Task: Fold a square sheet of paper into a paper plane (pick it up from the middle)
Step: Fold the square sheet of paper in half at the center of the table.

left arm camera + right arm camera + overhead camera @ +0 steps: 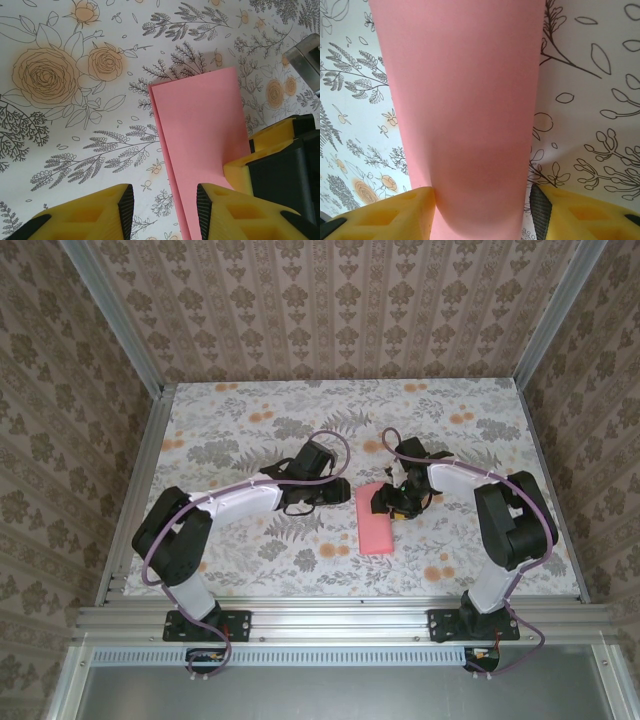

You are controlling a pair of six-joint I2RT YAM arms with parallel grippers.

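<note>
Folded pink sheet (376,535): part of right edge hidden under right gripper (387,504).

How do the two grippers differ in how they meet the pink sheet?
The right gripper sits near the far end of the pink sheet, with paper filling the gap between its fingers. The left gripper sits at the sheet's left edge, with tablecloth showing between its fingers. Both have their fingers apart.

On my flower-print table (250,430) lies 1 pink sheet (376,536), folded in half, a little right of the middle.
</note>
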